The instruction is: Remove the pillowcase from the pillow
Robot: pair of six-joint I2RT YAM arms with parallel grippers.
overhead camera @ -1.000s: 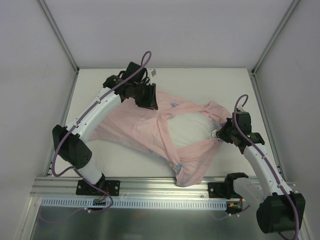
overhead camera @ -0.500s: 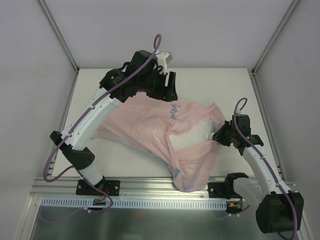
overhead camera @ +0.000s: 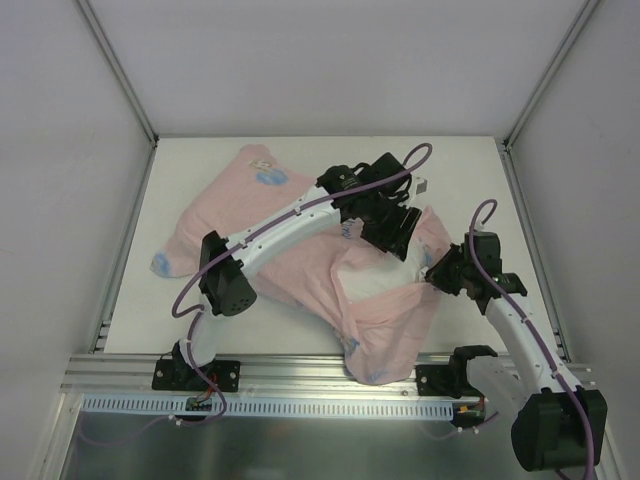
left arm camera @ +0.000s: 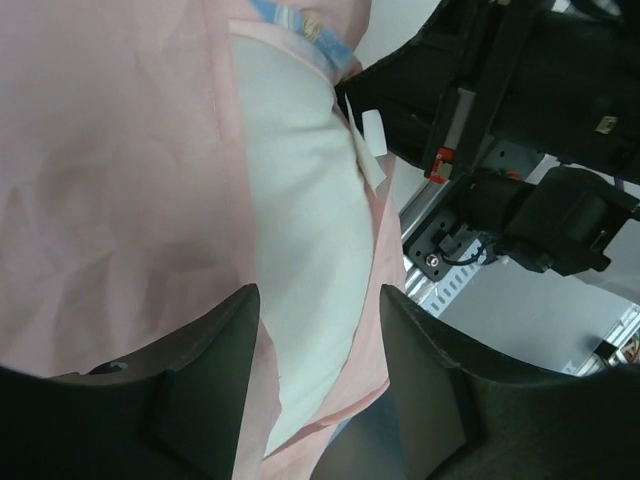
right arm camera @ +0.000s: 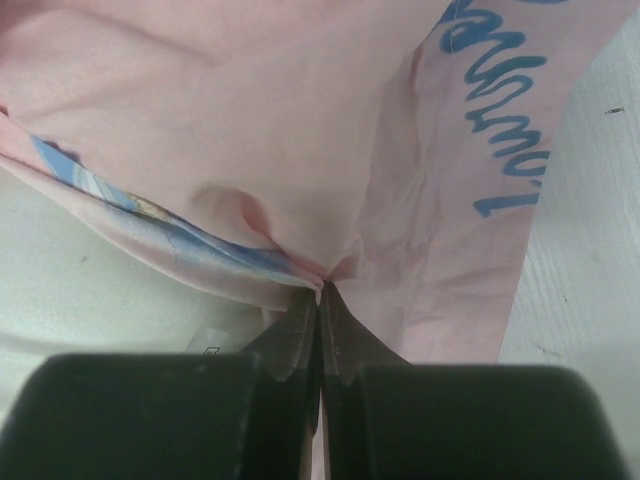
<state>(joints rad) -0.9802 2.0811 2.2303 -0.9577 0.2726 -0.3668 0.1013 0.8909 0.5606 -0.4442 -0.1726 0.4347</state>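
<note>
Right gripper is clenched on a fold of the thin pink printed fabric pillowcase. Left gripper, jaws spread, hovers over the plump white pillow.

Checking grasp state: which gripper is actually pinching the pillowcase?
The right gripper: its fingers are shut on a fold of the pink pillowcase. The left gripper is open, holding nothing.

We record that the left arm has swung from the far left of the table across to the right. The left pincer now hangs empty with fingers spread over the exposed white pillow. The pillowcase lies flat toward the far left corner, pink reverse up, with blue patches newly showing.
</note>
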